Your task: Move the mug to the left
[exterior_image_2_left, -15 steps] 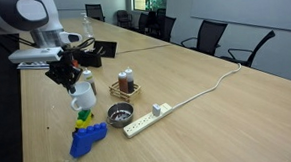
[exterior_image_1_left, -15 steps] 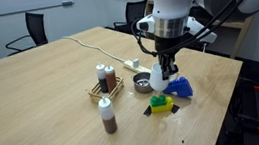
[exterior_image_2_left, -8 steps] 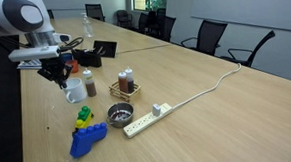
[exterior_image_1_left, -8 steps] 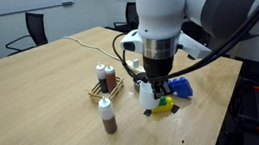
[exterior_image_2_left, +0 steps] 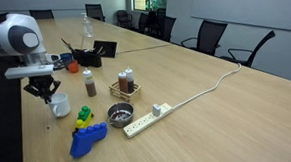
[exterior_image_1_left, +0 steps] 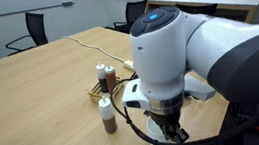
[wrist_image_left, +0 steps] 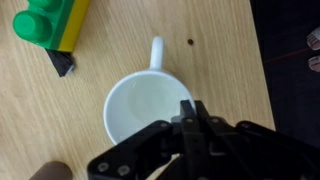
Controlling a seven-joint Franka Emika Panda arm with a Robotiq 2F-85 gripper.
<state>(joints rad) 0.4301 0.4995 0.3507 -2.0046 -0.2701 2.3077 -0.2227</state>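
Jaws stand nearly together, the gripper [wrist_image_left: 192,108] pinching one wall of the mug [wrist_image_left: 140,110]. The wrist view looks straight into the mug's empty white bowl, its handle pointing away from the fingers. The gripper body hides the near rim, so whether the mug's base rests on the wood cannot be told. One green-and-yellow block [wrist_image_left: 45,24] is cut off at that view's top corner.

In an exterior view the mug [exterior_image_2_left: 61,106] is near the long edge of the worktop [exterior_image_2_left: 208,118], beside the arm. Farther in lie one blue block [exterior_image_2_left: 87,141], one metal bowl [exterior_image_2_left: 118,114] and one power strip [exterior_image_2_left: 147,118]. A rack [exterior_image_2_left: 126,87] holds two dark bottles, and one sauce bottle [exterior_image_2_left: 89,82] stands apart. In an exterior view the arm [exterior_image_1_left: 167,52] fills the foreground and covers the blocks, the bowl and most of the mug.
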